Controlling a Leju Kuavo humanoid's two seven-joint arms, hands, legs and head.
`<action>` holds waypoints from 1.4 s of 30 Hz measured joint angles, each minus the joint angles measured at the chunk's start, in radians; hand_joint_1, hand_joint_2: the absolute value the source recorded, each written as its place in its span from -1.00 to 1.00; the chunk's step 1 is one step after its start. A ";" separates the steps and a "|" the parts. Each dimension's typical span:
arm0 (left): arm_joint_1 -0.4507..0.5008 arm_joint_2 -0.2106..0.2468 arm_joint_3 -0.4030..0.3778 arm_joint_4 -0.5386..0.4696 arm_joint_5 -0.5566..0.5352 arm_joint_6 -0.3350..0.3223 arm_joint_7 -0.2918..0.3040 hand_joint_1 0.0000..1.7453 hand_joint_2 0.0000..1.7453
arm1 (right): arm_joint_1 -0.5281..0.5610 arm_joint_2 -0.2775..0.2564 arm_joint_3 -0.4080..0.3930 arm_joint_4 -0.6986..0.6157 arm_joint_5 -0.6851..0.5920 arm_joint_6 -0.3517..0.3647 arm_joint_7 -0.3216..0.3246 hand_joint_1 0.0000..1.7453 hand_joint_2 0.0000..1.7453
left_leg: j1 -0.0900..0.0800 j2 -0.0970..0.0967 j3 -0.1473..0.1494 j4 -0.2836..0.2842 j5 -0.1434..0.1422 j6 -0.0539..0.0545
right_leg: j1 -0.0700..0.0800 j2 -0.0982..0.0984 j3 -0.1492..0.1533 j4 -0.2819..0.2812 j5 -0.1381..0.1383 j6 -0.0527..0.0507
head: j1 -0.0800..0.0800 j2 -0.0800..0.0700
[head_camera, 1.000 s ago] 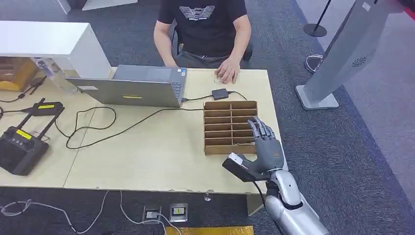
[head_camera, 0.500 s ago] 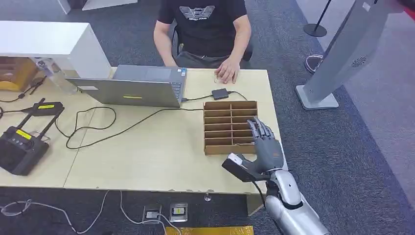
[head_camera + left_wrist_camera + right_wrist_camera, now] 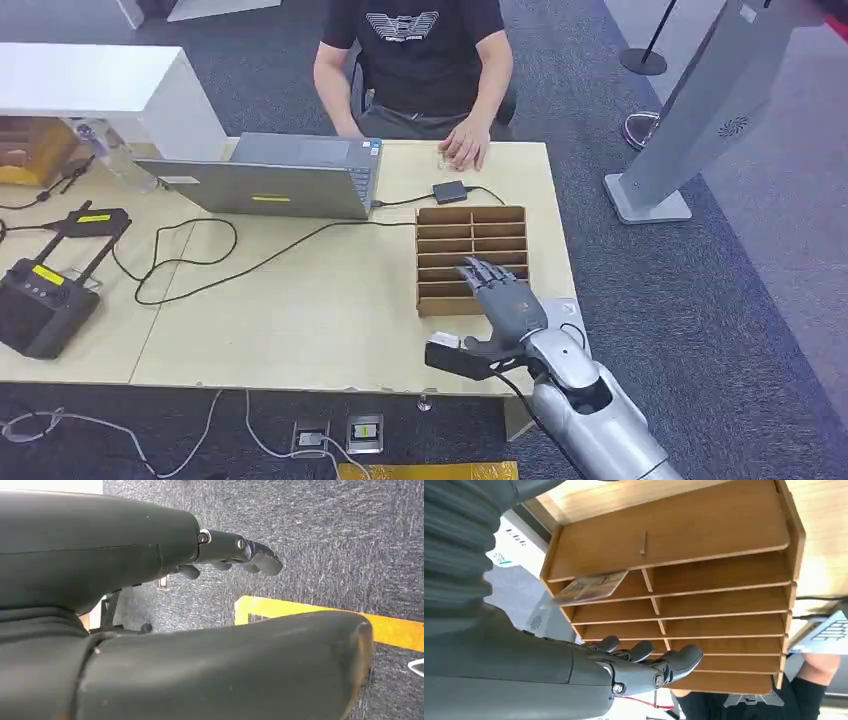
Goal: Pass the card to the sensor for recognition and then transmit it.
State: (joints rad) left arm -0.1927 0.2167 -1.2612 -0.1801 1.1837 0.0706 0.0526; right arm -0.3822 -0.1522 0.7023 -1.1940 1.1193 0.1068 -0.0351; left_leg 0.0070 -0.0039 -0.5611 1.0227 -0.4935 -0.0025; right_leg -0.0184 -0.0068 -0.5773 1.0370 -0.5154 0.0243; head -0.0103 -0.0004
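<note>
- Far left of the bench (image 3: 300, 330) sat a black controller (image 3: 40, 300) with a yellow label, with a grey laptop (image 3: 270, 180) further along and a black cable (image 3: 200, 265) looping across the top.
- The left robot hand (image 3: 235, 555) turned up in its own wrist cam, hanging over grey carpet (image 3: 325, 540) and a yellow floor strip (image 3: 310, 615). Fingers were loosely curled with nothing in them.
- A person in a black shirt (image 3: 415, 50) sat at the far side, one hand resting on the bench.
- The small black box (image 3: 450, 191) lay just beyond the wooden slotted rack (image 3: 470, 215).
- From the head cam the right robot hand (image 3: 500, 300) hovered over the near end of the rack, fingers spread, holding nothing.
- The right wrist cam picked up what the head cam missed: the card (image 3: 589, 586) lying flat in one rack slot, at the rack's end row, long axis running along the slot, one end poking out past the rack's edge. The fingers (image 3: 674, 660) were well apart from it.
</note>
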 joint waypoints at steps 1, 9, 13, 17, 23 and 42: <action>0.000 0.001 0.000 0.000 0.000 0.000 0.000 -1.00 -1.00 | 0.000 0.000 0.000 -0.003 0.000 0.000 0.000 -1.00 1.00 | 0.000 0.000 0.000 0.000 0.000 0.000 | 0.000 0.000 0.000 0.000 0.000 0.000 | 0.000 0.000; 0.000 0.002 0.000 0.000 -0.003 0.007 -0.001 -1.00 -1.00 | 0.000 0.000 0.000 -0.016 0.000 -0.002 0.012 -1.00 1.00 | 0.000 0.000 0.000 0.000 0.000 0.000 | 0.000 0.000 0.000 0.000 0.000 0.000 | 0.000 0.000; 0.000 0.000 0.000 0.000 -0.027 0.037 -0.030 -1.00 -1.00 | 0.011 -0.007 -0.024 -0.055 0.010 0.022 0.056 -1.00 1.00 | 0.000 0.000 0.001 0.000 0.000 0.000 | 0.000 0.000 0.000 0.000 0.000 0.000 | -0.001 0.000; 0.000 -0.001 0.000 0.000 -0.039 0.037 -0.038 -1.00 -1.00 | 0.028 -0.018 -0.053 -0.093 0.022 0.044 0.060 -1.00 1.00 | 0.000 0.000 0.001 0.000 0.000 0.000 | 0.000 0.001 0.000 0.000 0.000 0.000 | 0.000 0.000; 0.000 -0.002 0.000 0.000 -0.045 0.032 -0.042 -1.00 -1.00 | 0.052 -0.023 -0.075 -0.113 0.036 0.042 0.061 -1.00 1.00 | 0.000 0.000 0.001 0.000 0.000 0.000 | 0.000 0.001 0.000 0.000 0.000 0.000 | 0.000 0.000; 0.000 -0.008 0.000 0.000 -0.045 0.030 -0.042 -1.00 -1.00 | 0.073 -0.027 -0.080 -0.113 0.055 -0.001 0.029 -1.00 1.00 | 0.000 0.000 0.000 0.000 0.000 0.000 | 0.000 0.001 0.000 0.000 0.000 0.000 | 0.000 0.000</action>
State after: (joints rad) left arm -0.1932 0.2090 -1.2615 -0.1801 1.1387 0.1003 0.0107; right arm -0.3093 -0.1789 0.6218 -1.3073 1.1746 0.1056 -0.0061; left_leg 0.0071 -0.0036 -0.5607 1.0227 -0.4937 -0.0026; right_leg -0.0183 -0.0055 -0.5777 1.0369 -0.5154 0.0243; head -0.0107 -0.0004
